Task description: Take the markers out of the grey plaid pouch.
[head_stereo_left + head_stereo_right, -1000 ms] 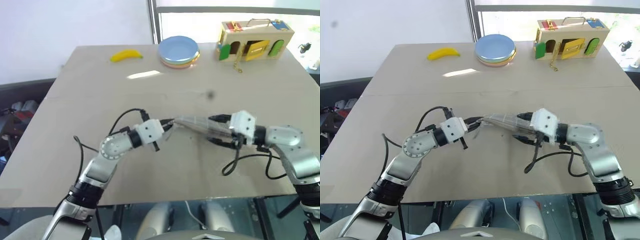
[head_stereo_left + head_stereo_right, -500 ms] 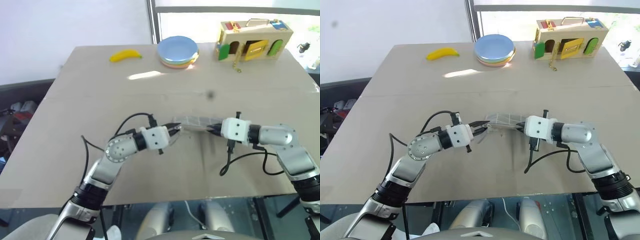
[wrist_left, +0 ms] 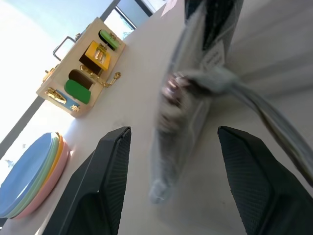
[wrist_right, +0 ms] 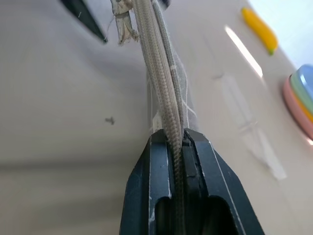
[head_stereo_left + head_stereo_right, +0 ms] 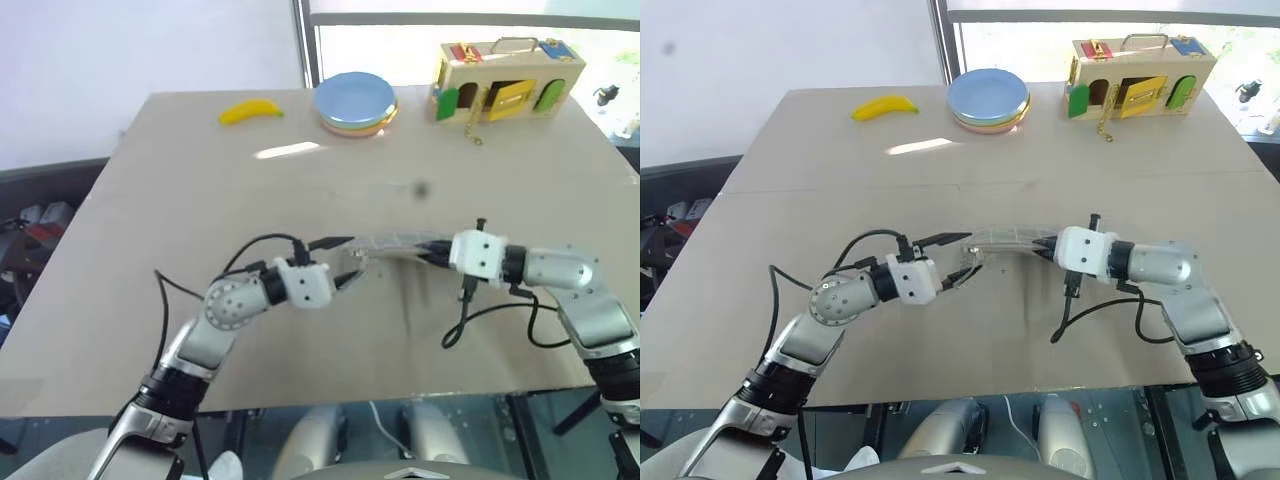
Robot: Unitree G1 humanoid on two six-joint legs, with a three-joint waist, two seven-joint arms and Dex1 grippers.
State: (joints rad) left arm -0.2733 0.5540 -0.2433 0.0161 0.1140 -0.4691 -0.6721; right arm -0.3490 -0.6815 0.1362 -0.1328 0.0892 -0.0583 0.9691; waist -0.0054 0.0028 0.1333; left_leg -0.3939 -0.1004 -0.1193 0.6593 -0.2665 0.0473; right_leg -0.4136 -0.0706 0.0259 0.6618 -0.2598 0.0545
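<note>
Spanning most of the head views, the beige bench (image 5: 200,170) carries everything. Along its upper right edge stands a wooden latch box (image 5: 508,82); left of it sits a stack of plates (image 5: 357,101), and further left a yellow banana (image 5: 250,111). At frame centre, the grey plaid pouch (image 5: 1008,239) stretches between both arms, above the bench surface. The right gripper (image 4: 177,142) has its jaws clamped on the pouch's edge. The left gripper (image 3: 171,147) has its jaws spread apart, the pouch's other end lying between them. No markers can be made out.
</note>
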